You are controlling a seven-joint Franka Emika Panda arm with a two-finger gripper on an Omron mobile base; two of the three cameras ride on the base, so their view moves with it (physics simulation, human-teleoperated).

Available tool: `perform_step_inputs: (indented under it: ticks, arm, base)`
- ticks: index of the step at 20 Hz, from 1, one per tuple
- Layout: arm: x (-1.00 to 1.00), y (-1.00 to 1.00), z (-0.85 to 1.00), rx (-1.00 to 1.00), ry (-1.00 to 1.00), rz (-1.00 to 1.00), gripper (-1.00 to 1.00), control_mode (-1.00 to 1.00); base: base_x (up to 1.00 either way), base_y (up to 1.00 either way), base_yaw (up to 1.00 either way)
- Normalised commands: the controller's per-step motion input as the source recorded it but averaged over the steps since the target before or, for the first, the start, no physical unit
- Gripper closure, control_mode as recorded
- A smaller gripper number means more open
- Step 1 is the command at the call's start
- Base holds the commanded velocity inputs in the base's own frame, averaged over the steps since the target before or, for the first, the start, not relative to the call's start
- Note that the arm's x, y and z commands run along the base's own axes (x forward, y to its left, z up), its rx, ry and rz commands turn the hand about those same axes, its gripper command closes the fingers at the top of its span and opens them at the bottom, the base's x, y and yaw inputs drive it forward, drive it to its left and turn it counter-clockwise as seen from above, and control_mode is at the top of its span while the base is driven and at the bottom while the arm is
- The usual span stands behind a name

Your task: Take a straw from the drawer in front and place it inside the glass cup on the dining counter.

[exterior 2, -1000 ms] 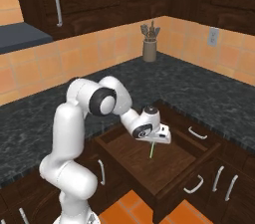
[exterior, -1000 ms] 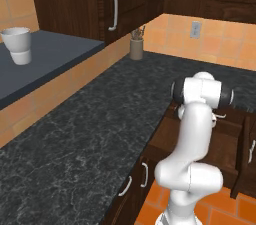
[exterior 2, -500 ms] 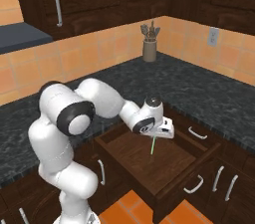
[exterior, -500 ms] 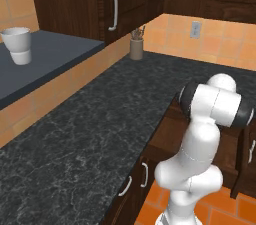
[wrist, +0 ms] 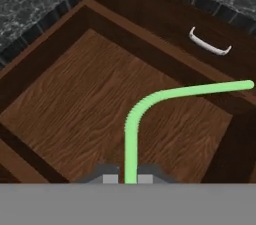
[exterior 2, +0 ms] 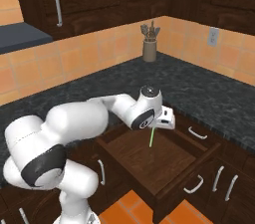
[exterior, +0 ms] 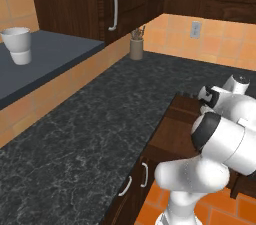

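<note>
My gripper (exterior 2: 153,127) hangs over the open drawer (exterior 2: 172,178), shut on the top of the thin green straw (exterior 2: 151,138), which dangles straight down above the drawer's wooden floor. In the hand view the straw (wrist: 131,134) rises from between my fingertips (wrist: 111,178) and bends off to the right over the drawer (wrist: 75,99). A small curved silver handle (wrist: 209,45) shows on the front panel beyond. In the left base view the drawer (exterior: 175,131) is partly hidden behind my arm. The glass cup and the dining counter are at the left of that view.
Black speckled worktop (exterior: 90,119) runs along the left and back. A utensil holder (exterior 2: 149,49) stands in the corner, and the white glass cup (exterior: 17,44) sits on the raised dark dining counter. Tall cabinet doors hang above; orange floor tiles lie below.
My arm has swung its elbow round and low, toward the left of the right base view. The hand rose a little over the drawer, with the straw still held.
</note>
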Motion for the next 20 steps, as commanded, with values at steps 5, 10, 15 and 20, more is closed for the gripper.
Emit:
perform_step_inputs:
  ticks: [5,10,15,20]
  arm:
    - [-0.45,0.05,0.77,0.0,-0.15,0.0,1.0,-1.0]
    - [-0.34,0.16,0.64,0.0,-0.12,0.0,1.0,-1.0]
    - [-0.2,0.16,0.59,0.0,-0.04,0.0,1.0,-1.0]
    - [-0.19,0.05,0.4,0.0,-0.06,0.0,1.0,-1.0]
  base:
    - [0.0,0.0,0.0]
    - [0.0,0.0,0.0]
    - [0.0,0.0,0.0]
    - [0.0,0.0,0.0]
